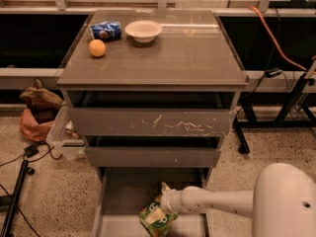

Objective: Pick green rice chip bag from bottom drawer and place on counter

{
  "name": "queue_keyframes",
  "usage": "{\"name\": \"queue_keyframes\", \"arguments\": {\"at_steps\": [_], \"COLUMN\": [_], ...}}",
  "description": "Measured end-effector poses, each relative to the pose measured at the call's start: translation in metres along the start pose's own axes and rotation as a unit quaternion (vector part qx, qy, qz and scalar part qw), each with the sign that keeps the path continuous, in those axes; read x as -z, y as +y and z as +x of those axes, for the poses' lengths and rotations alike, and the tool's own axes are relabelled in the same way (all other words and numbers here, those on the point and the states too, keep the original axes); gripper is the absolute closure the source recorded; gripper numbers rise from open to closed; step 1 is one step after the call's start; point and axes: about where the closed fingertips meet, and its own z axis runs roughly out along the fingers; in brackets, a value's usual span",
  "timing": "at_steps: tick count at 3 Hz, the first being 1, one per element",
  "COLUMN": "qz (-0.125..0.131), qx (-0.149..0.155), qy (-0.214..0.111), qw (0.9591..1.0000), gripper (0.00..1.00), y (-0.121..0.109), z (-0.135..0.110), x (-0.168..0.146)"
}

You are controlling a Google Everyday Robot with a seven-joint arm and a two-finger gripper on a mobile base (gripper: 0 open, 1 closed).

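Note:
The green rice chip bag (157, 217) lies tilted in the open bottom drawer (123, 196), near its right front part. My gripper (167, 205) reaches in from the right on a white arm, and its tip is against the bag's upper right edge. The gripper hides part of the bag. The grey-brown counter (168, 53) tops the cabinet above the drawers.
On the counter stand a blue crushed can (105, 30), an orange (97, 48) and a white bowl (143, 30). The scratched top drawer front (153, 121) and middle front (153, 156) overhang the bottom drawer. A brown bag (39, 107) and cables lie on the floor at left.

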Motion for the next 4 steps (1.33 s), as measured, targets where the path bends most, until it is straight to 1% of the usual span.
{"name": "queue_keyframes", "arguments": {"at_steps": [1,2,3,4], "qz": [-0.021,-0.033,-0.022,0.012], "qx": [-0.014,-0.026,-0.032,-0.039], "qy": [-0.004,0.003,0.016,0.028], "qw": [0.9997,0.9991,0.9991,0.9988], "gripper": [0.00,0.00,0.00,0.00], "y": [0.001,0.004,-0.004,-0.020], "z": [0.025,0.048,0.066,0.082], "x": [-0.057,-0.090,-0.097,-0.076]}}
